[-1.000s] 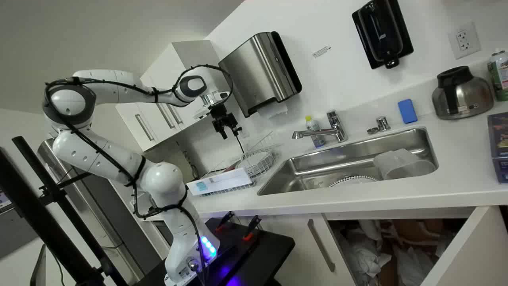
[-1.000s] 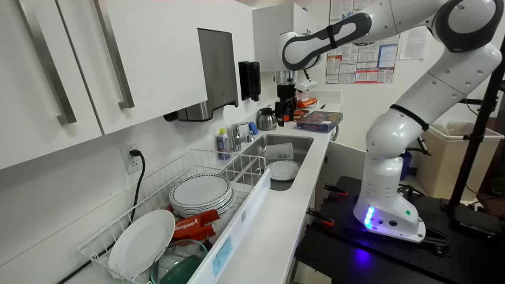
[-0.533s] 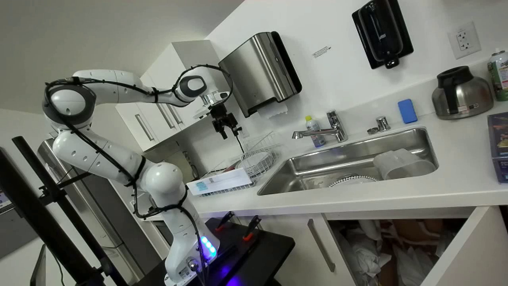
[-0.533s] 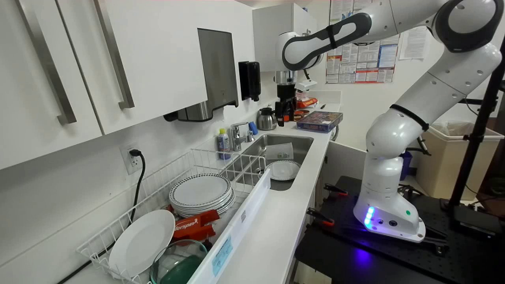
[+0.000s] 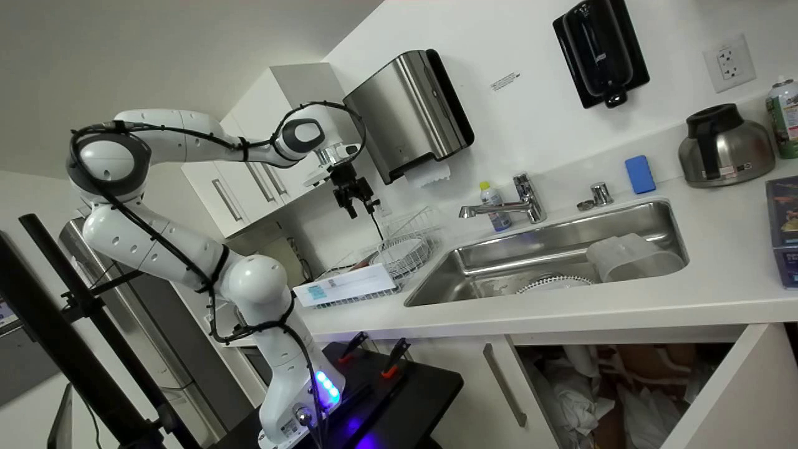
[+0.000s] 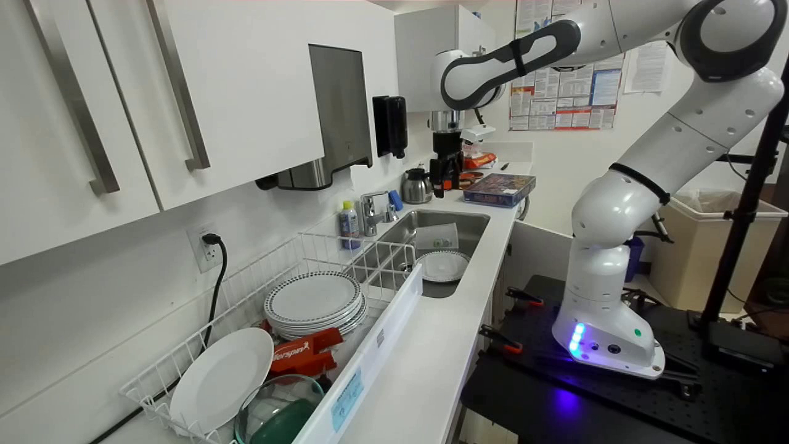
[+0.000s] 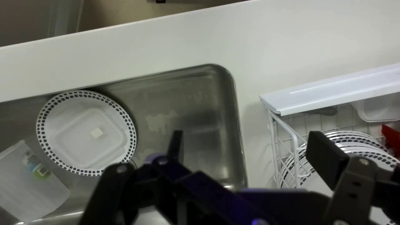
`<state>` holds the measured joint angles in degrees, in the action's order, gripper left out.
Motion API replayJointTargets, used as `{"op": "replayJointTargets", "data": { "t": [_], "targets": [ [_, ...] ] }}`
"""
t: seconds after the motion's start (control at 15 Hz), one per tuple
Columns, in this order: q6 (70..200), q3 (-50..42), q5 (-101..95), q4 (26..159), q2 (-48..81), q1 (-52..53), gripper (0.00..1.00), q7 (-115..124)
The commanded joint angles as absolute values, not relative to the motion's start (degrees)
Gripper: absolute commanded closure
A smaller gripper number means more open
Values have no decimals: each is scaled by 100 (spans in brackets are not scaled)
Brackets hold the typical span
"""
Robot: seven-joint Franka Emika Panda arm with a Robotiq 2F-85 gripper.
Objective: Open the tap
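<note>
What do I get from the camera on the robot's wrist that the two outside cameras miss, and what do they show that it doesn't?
Only the wrist view clearly shows a small pale square inside the rim of the plate in the sink; what it is, I cannot tell.

Only the exterior views show the chrome tap, steel jug, paper dispenser and white robot arm.

All share the sink, plate, clear container, dish rack, stacked plates, counter and black gripper.
</note>
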<state>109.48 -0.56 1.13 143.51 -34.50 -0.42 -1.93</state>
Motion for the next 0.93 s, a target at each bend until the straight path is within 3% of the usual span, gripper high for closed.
{"op": "replayJointTargets", "data": {
  "t": [0.0,0.73,0.87],
  "targets": [
    [10934,-69,105,14340,-3448,-28,0,-187],
    [12938,-1871,1420,13400,-2195,-598,0,-710],
    [12815,-1761,1324,13625,-2457,-711,0,-721]
  ]
}}
